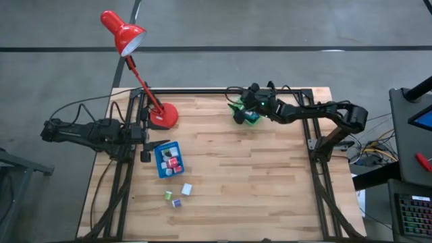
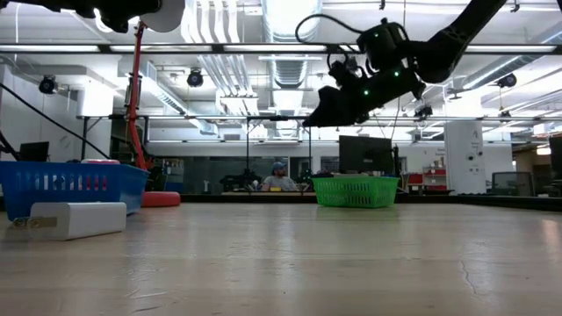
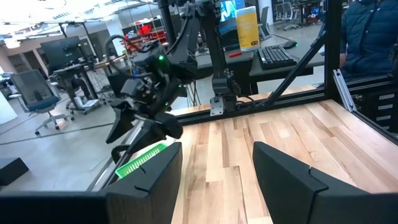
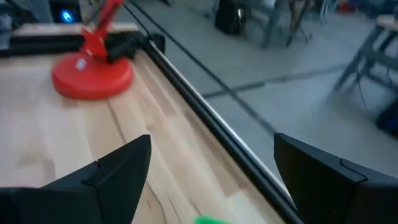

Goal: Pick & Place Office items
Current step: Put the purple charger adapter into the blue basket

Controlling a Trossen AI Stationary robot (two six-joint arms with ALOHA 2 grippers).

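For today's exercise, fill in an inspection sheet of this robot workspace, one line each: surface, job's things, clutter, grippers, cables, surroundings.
Surface: wooden table, mostly bare.
Job's things: several small blocks in the blue tray; a white block, a green block and a purple block loose on the table just beyond it.
Clutter: red desk lamp at the back-left corner; green basket at the back edge.
Grippers: right gripper open, raised over the green basket, nothing between its fingers; left gripper open and empty, waiting beside the blue tray.
Cables: dark cables trail off both arms.
Surroundings: a seated person far behind the table; desks and monitors.
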